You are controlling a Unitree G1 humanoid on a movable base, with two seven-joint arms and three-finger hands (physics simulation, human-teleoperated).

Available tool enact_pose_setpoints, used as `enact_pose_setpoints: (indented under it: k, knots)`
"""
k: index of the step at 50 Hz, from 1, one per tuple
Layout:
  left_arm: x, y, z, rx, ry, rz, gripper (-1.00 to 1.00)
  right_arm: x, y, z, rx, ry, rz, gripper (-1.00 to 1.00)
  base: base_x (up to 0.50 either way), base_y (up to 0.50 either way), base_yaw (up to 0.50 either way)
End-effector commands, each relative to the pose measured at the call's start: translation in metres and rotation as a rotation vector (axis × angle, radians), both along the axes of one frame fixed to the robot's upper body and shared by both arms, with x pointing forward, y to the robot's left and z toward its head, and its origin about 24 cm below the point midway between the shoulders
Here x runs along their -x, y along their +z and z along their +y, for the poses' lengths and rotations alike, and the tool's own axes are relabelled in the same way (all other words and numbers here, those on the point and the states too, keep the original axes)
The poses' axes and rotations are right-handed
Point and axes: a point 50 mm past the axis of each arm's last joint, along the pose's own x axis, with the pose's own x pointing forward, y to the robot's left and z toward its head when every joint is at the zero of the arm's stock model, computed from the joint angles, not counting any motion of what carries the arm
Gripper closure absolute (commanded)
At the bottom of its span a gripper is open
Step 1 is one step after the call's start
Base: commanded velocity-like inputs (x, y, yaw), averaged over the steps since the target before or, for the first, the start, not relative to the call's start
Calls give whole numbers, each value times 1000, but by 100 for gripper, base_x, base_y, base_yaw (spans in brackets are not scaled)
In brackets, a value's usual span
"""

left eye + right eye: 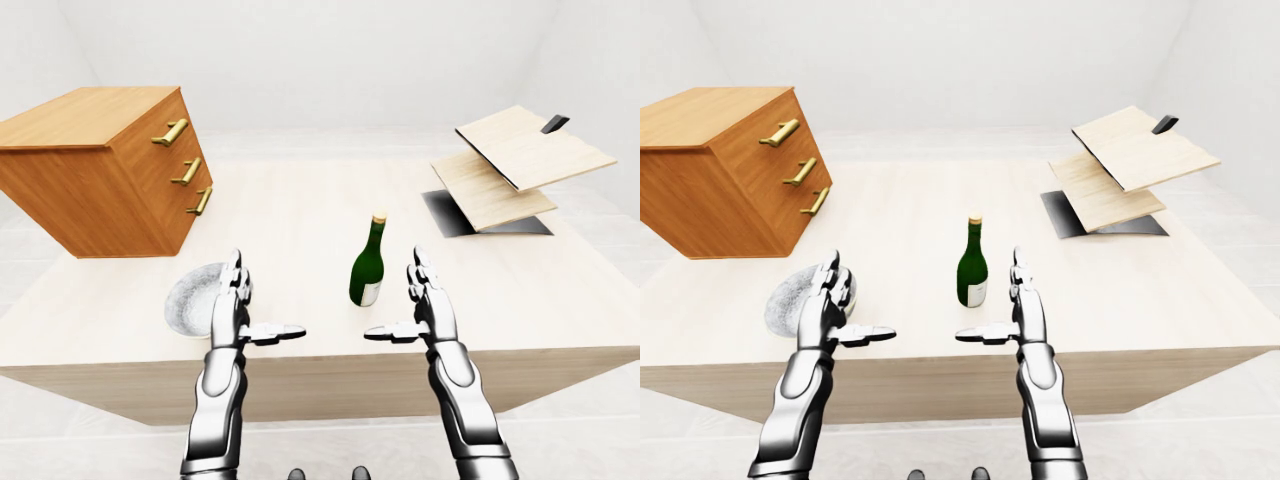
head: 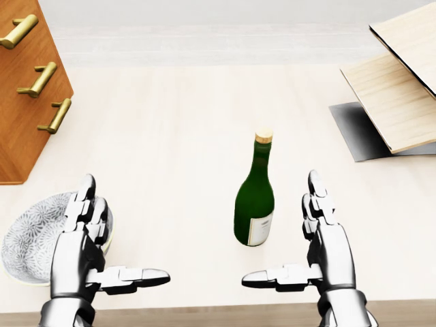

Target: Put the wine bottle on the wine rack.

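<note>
Near the table's (image 2: 204,122) near edge the wine bottle (image 2: 254,204) stands upright between both hands; the right hand (image 2: 320,252) just beside it and the left hand (image 2: 85,252) over a patterned bowl (image 2: 27,245) are spread wide, empty; the wine rack (image 1: 515,165) occupies the far right corner

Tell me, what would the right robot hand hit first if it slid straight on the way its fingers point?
Probably nothing: the right robot hand points up the table, passing right of the bottle. Depth is uncertain.
</note>
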Motion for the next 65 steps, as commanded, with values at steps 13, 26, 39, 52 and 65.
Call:
enact_pose_setpoints:
  k: [13,26,39,52,65]
  knots:
    - [17,17,0,-116,-71,-29,-100,10,35,-11,-23,-25,-97,-100,0,0,0]
    - [31,80,3,-96,-60,-304,-100,20,63,-13,-28,-23,-217,-100,0,0,0]
    - [53,116,4,-107,-50,-469,-100,37,95,-15,-33,-29,-364,-100,0,0,0]
    - [61,126,5,-111,-53,-516,-100,40,106,-15,-21,-46,-414,-100,-28,14,0]
    - [59,112,4,-105,-67,-447,-100,40,103,-11,-49,-21,-399,-100,-25,-29,0]
